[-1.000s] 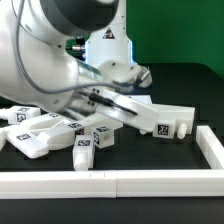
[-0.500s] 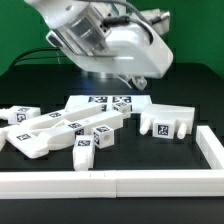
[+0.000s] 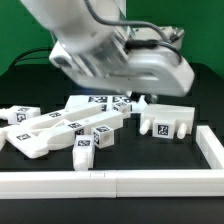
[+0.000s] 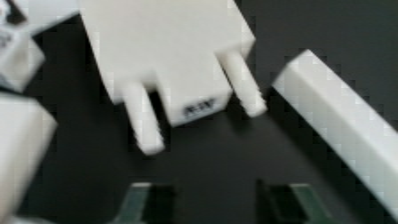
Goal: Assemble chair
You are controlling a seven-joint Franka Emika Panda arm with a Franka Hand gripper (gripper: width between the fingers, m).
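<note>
The chair lies in loose white tagged parts. A block with two pegs (image 3: 167, 123) rests at the exterior view's right and fills the wrist view as a white slab (image 4: 169, 45) with a tag between its pegs. My gripper (image 4: 214, 200) hangs above the black mat just short of the pegs. It is open, its two fingertips (image 4: 146, 198) stand apart and nothing is between them. In the exterior view the fingertips show just below the hand. A pile of legs and bars (image 3: 55, 128) lies at the exterior view's left.
The marker board (image 3: 100, 100) lies flat behind the pile. A long white border rail (image 3: 110, 183) runs along the front and turns up the right side (image 3: 212, 150); it also shows in the wrist view (image 4: 338, 100). Another white part (image 4: 22, 130) sits near the pegs.
The arm has risen a little and now hangs just short of the pegged block. The parts on the mat have not moved.
</note>
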